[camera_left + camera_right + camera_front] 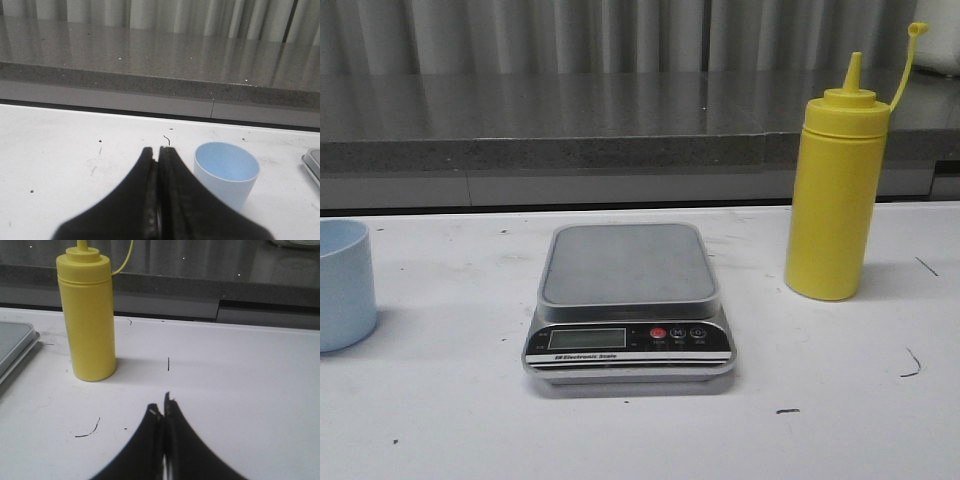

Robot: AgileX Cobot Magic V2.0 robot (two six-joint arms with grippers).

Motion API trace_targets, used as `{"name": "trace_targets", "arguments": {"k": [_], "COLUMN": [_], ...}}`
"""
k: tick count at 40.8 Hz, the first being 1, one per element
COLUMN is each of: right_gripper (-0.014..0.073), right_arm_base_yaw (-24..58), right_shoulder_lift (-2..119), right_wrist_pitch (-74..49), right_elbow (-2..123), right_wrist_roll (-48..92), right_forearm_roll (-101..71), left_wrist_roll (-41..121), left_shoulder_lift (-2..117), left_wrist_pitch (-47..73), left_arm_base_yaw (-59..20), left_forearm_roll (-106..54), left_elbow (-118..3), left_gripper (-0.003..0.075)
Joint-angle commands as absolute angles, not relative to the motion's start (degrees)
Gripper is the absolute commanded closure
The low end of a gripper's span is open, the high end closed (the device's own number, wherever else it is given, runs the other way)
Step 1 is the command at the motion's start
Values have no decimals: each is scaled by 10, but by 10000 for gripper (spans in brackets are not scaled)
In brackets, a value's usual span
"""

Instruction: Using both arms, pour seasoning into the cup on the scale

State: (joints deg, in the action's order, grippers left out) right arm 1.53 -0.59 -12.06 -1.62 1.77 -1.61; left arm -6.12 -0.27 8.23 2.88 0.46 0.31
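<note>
Table [440, 420]: we see a white surface carrying all three task things, with no arm showing in the front view.
Scale [628, 300]: it sits at the table's middle with its platform bare, so we judge the cup has yet to be set on it.
Seasoning bottle [834, 195]: it stands upright to the right of the scale, long axis vertical, nozzle up, cap hanging off on its strap.
Cup [342, 283]: it stands upright, mouth up and looking empty, well to the left of the scale at the front view's edge.
Left gripper [159, 152]: we see its fingers pressed together, holding nothing; the cup [226, 175] lies just ahead and slightly to the scale side of the tips.
Right gripper [162, 407]: its fingers are likewise together and hold nothing; the bottle [89, 320] stands ahead of the tips, offset toward the scale [12, 347].
Deciding relation: we judge the left arm nearer the cup and the right nearer the bottle; each must spread its fingers before reaching.
</note>
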Motion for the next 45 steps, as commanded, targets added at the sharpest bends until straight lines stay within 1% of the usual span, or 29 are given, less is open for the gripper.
{"name": "trace_targets", "arguments": {"k": [1, 18, 23, 27, 30, 36, 40, 45], "right_gripper": [701, 701, 701, 701, 701, 701, 701, 701], "right_arm_base_yaw": [15, 15, 15, 15, 15, 15, 14, 14], "right_shoulder_lift": [-16, -16, -16, -16, -16, -15, 4, 67], "right_wrist_pitch": [-62, -38, -11, 6, 0, -13, -62, -115], "right_elbow": [-12, -12, -12, -3, 18, 87, 148, 221], "right_wrist_roll": [22, 22, 22, 22, 22, 22, 22, 22], "right_forearm_roll": [-15, -21, -21, -31, -46, -52, -52, -53], "left_wrist_roll": [-66, -66, -66, -66, -66, -66, -66, -65], "left_shoulder_lift": [-12, -12, -12, -12, -12, -9, 9, 65], "left_wrist_pitch": [36, 16, -38, -116, -130, -94, -35, 61], "left_arm_base_yaw": [30, 30, 30, 30, 30, 30, 30, 30], "left_forearm_roll": [0, 0, 0, 0, 0, 0, 0, 0], "left_elbow": [16, 16, 16, 14, -3, -71, -123, -186], "left_gripper": [740, 740, 740, 741, 741, 741, 741, 741]}}
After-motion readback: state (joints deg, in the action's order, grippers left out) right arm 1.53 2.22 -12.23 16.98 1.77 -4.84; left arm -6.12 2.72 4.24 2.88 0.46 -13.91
